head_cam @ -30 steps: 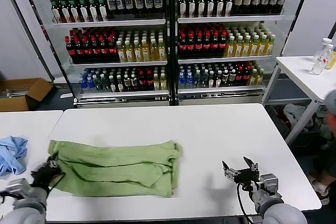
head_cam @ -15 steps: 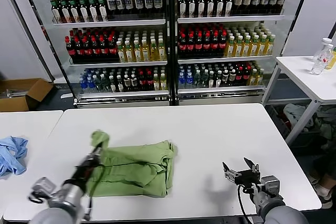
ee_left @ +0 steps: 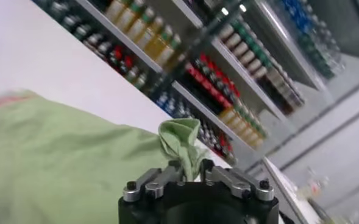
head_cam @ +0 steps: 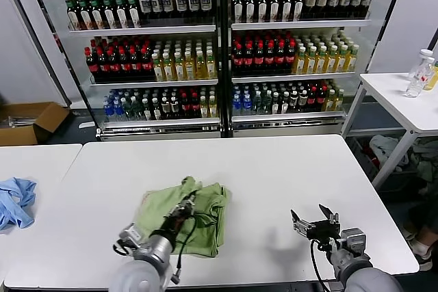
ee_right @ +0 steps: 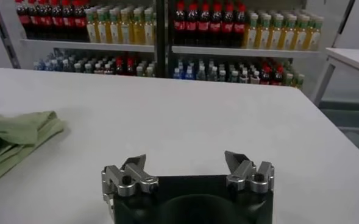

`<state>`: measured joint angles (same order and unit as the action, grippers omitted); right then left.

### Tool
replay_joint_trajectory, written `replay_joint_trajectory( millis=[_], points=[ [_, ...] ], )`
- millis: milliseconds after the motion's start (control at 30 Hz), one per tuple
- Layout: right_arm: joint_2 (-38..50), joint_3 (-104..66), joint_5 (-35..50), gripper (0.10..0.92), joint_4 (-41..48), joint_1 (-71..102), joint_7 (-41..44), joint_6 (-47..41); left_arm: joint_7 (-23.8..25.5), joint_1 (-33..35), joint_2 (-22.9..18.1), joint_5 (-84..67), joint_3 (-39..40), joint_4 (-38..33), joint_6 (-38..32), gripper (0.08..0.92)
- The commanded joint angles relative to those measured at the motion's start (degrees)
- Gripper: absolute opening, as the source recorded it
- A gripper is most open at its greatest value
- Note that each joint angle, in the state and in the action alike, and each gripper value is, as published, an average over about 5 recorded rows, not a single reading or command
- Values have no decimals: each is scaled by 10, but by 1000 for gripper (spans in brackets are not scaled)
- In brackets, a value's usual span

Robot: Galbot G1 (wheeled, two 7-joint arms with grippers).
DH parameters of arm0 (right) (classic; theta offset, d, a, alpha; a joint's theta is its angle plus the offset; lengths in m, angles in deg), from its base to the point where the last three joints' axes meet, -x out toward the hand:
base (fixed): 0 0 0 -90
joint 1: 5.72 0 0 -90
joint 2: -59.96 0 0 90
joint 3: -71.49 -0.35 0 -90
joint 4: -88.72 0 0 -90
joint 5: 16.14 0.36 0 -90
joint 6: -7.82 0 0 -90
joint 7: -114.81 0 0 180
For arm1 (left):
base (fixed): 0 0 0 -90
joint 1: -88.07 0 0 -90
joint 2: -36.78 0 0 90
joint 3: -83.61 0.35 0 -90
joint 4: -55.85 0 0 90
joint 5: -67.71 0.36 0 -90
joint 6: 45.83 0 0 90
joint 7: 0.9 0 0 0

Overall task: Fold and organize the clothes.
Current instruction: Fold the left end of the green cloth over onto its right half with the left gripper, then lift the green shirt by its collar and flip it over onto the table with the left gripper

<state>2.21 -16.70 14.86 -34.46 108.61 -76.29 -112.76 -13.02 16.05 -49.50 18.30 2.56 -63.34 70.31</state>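
Observation:
The light green polo shirt [head_cam: 183, 213] lies folded over on itself on the white table [head_cam: 274, 169], left of centre. My left gripper [head_cam: 185, 204] is over the shirt and shut on a bunched end of its cloth; in the left wrist view [ee_left: 190, 170] the green fold [ee_left: 180, 139] sticks up from between the jaws. My right gripper [head_cam: 312, 218] is open and empty, low over the table's front right, apart from the shirt. In the right wrist view the gripper [ee_right: 186, 165] faces bare table with the shirt's edge [ee_right: 17, 131] off to one side.
A light blue cloth [head_cam: 15, 200] lies on a separate white table at the far left. Fridge shelves full of bottles [head_cam: 219, 52] stand behind. Another white table [head_cam: 404, 100] with a clear bottle [head_cam: 419, 73] is at the back right. A cardboard box [head_cam: 27, 121] sits on the floor at left.
My left gripper has carried the shirt's left end up and over to the right, so the spread shirt is now doubled into a shorter pile. The right arm has stayed still.

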Motion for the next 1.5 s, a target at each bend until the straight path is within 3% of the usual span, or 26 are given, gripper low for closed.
replay_joint_trajectory(
  millis=[33, 200, 400, 633, 933, 1233, 1333, 1500],
  points=[
    [-3, 4, -1, 823, 5, -3, -1, -3, 41, 34, 3, 94, 61, -67, -5, 315],
    [-12, 11, -2, 823, 11, -12, 0, -3, 34, 90, 47, 132, -44, -81, -48, 463],
    [-19, 19, -9, 823, 21, -18, 7, 2, 30, 81, 108, 159, -189, 33, -71, 636],
    [-28, 25, -17, 823, 26, -22, 6, 5, 54, 51, 132, 205, -200, 121, -75, 806],
    [-21, 15, -17, 823, 25, -15, 7, 10, 126, 78, 115, 220, -131, 102, -59, 823],
    [-20, 10, -19, 823, 18, -8, 7, 10, 139, 44, 112, 124, -118, 107, -32, 820],
    [-21, 8, -19, 823, 16, -6, 7, 11, 144, 44, 111, 83, -122, 98, -26, 782],
    [-24, 9, -20, 823, 14, -4, 6, 11, 144, 35, 108, 24, -134, 102, -17, 640]
  ],
)
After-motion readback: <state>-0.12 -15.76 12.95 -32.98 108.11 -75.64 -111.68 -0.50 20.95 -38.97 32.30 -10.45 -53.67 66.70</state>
